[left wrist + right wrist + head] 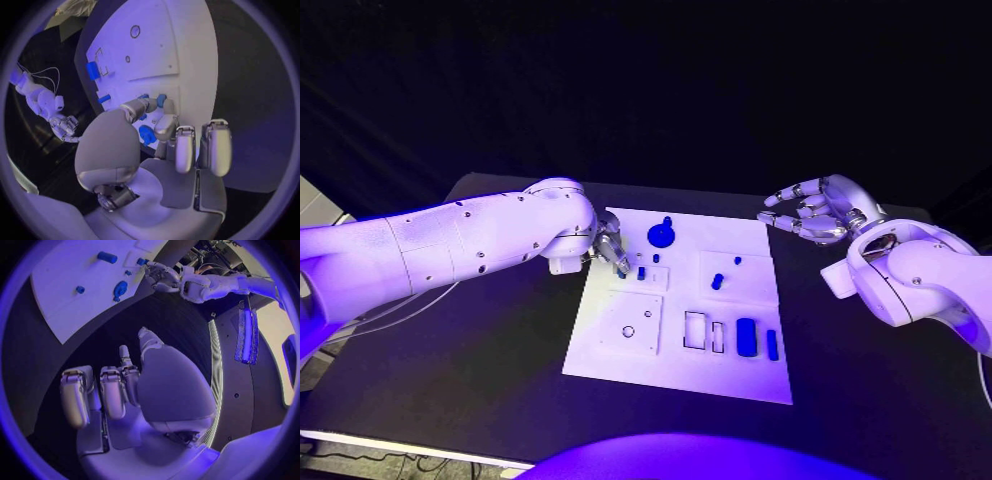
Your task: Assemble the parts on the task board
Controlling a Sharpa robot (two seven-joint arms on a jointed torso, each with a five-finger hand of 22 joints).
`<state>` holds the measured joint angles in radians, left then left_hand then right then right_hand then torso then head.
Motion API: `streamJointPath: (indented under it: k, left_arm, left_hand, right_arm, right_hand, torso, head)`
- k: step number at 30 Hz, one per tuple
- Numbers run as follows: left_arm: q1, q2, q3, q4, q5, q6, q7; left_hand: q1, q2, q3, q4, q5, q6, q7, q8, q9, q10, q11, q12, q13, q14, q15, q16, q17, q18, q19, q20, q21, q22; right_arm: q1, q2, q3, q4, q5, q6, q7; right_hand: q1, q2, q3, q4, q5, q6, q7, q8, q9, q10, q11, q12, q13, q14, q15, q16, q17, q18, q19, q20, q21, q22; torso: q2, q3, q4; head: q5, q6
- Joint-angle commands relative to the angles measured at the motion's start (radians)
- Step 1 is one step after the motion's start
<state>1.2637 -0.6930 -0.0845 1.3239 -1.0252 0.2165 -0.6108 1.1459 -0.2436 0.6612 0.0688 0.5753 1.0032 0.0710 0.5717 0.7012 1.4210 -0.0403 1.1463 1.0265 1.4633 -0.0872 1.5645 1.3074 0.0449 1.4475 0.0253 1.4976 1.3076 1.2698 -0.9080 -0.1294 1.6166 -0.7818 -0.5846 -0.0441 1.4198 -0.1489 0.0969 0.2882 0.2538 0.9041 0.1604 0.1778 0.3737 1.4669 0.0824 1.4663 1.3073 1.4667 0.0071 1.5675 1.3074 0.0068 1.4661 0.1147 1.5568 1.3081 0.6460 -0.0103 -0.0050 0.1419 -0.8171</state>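
The white task board [678, 362] lies mid-table. My left hand [609, 254] is low over its left edge. Its thumb and a finger [141, 105] pinch a small blue part [642, 272] [161, 100]; I cannot tell if it is lifted. Just beyond the hand sits a round blue part [661, 235] [147, 135]. A large blue block [746, 337] and a slim blue part [772, 344] stand near the board's front right. My right hand [812, 212] hovers off the board's far right corner, fingers loosely curled and apart, holding nothing.
More small blue parts [717, 282] lie in the board's middle. A square plate with a round hole [629, 330] and two rectangular slots [704, 335] mark the board's front. Black table [459, 370] surrounds the board on both sides.
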Motion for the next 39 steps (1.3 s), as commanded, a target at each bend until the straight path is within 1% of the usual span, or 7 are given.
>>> streamJointPath:
  k: [1, 13, 21, 23, 27, 33, 39]
  left_arm:
    - [-0.005, 0.002, -0.003, 0.004, 0.024, 0.043, -0.001]
    - [-0.005, 0.003, -0.003, -0.004, 0.026, 0.023, 0.000]
    - [-0.005, 0.005, -0.003, -0.012, 0.019, -0.001, 0.000]
    - [-0.005, 0.006, -0.003, -0.015, 0.018, -0.002, 0.000]
    - [-0.005, 0.009, -0.004, -0.021, 0.018, 0.001, -0.001]
    - [-0.006, 0.014, -0.004, -0.027, 0.016, -0.001, -0.002]
    - [-0.007, 0.015, -0.004, -0.030, 0.010, -0.011, -0.002]
  left_hand:
    - [-0.006, 0.004, 0.049, -0.046, 0.000, 0.059, -0.054, -0.002, 0.082, 0.017, -0.012, -0.001, 0.002, 0.108, -0.007, 0.006, 0.263, -0.007, 0.002, 0.000, 0.002, 0.114]
    - [-0.020, 0.008, 0.034, -0.028, -0.004, 0.062, -0.058, -0.002, 0.084, 0.019, -0.014, -0.002, 0.005, 0.108, -0.009, 0.006, 0.263, -0.007, 0.001, -0.002, 0.001, 0.113]
    - [-0.043, 0.012, -0.009, 0.007, -0.008, 0.058, -0.061, -0.008, 0.085, 0.011, -0.016, -0.020, -0.010, 0.105, -0.012, 0.002, 0.255, -0.005, -0.006, -0.005, -0.005, 0.105]
    - [-0.056, 0.012, -0.034, 0.026, -0.009, 0.056, -0.062, -0.010, 0.086, 0.005, -0.016, -0.029, -0.019, 0.104, -0.012, -0.001, 0.250, -0.003, -0.010, -0.005, -0.008, 0.100]
    - [-0.065, 0.011, -0.064, 0.050, -0.009, 0.052, -0.061, -0.015, 0.086, -0.004, -0.015, -0.041, -0.030, 0.102, -0.012, -0.005, 0.244, -0.001, -0.017, -0.005, -0.014, 0.090]
    - [-0.077, 0.008, -0.135, 0.105, -0.009, 0.039, -0.054, -0.028, 0.085, -0.029, -0.010, -0.075, -0.063, 0.095, -0.009, -0.018, 0.221, 0.005, -0.036, -0.003, -0.029, 0.067]
    - [-0.076, 0.005, -0.166, 0.131, -0.009, 0.032, -0.050, -0.033, 0.085, -0.042, -0.006, -0.093, -0.082, 0.092, -0.006, -0.024, 0.210, 0.007, -0.045, -0.001, -0.036, 0.056]
  right_arm:
    - [-0.001, -0.001, 0.000, 0.002, -0.004, 0.003, 0.012]
    - [-0.001, -0.002, 0.000, 0.003, -0.004, 0.001, 0.011]
    - [-0.001, -0.003, 0.000, 0.004, -0.004, 0.001, 0.011]
    - [-0.001, -0.003, 0.000, 0.004, -0.004, 0.001, 0.011]
    - [-0.001, -0.004, 0.000, 0.005, -0.004, 0.001, 0.011]
    - [-0.001, -0.005, 0.000, 0.006, -0.004, 0.001, 0.011]
    - [-0.001, -0.006, 0.000, 0.006, -0.004, 0.000, 0.011]
  right_hand:
    - [-0.008, 0.002, 0.003, 0.000, 0.007, -0.006, 0.000, 0.002, -0.001, 0.020, -0.006, -0.003, 0.181, 0.100, -0.003, -0.004, 0.245, -0.002, 0.095, -0.007, -0.006, 0.251]
    - [-0.010, 0.001, 0.004, 0.000, 0.007, -0.006, 0.000, 0.003, -0.001, 0.020, -0.006, -0.003, 0.180, 0.100, -0.003, -0.004, 0.245, -0.001, 0.095, -0.007, -0.007, 0.251]
    - [-0.010, 0.001, 0.004, 0.000, 0.007, -0.006, 0.000, 0.003, -0.001, 0.020, -0.006, -0.003, 0.180, 0.100, -0.003, -0.004, 0.245, -0.001, 0.095, -0.007, -0.007, 0.251]
    - [-0.010, 0.001, 0.004, 0.000, 0.007, -0.006, 0.000, 0.003, -0.001, 0.020, -0.006, -0.003, 0.180, 0.100, -0.003, -0.004, 0.245, -0.001, 0.095, -0.007, -0.007, 0.251]
    - [-0.011, 0.001, 0.005, 0.000, 0.007, -0.007, 0.000, 0.004, -0.001, 0.019, -0.006, -0.005, 0.179, 0.099, -0.004, -0.004, 0.244, -0.001, 0.094, -0.007, -0.008, 0.250]
    - [-0.011, 0.001, 0.005, 0.000, 0.007, -0.007, 0.000, 0.004, -0.001, 0.019, -0.006, -0.005, 0.179, 0.099, -0.004, -0.004, 0.244, -0.001, 0.094, -0.007, -0.008, 0.250]
    - [-0.011, 0.001, 0.005, 0.000, 0.007, -0.007, 0.000, 0.004, -0.001, 0.019, -0.006, -0.005, 0.179, 0.099, -0.004, -0.004, 0.244, -0.001, 0.094, -0.007, -0.008, 0.250]
  torso:
    - [0.000, -0.0007, -0.0004]
    - [0.000, -0.0011, 0.0007]
    - [0.000, -0.0010, 0.0006]
    - [0.000, -0.0009, 0.0005]
    - [0.000, -0.0010, 0.0005]
    - [0.000, -0.0014, 0.0005]
    - [0.000, -0.0015, 0.0007]
  head:
    - [-0.001, 0.001]
    - [-0.001, 0.003]
    - [-0.001, 0.004]
    - [-0.001, 0.004]
    - [-0.003, 0.003]
    - [-0.005, 0.002]
    - [-0.005, 0.003]
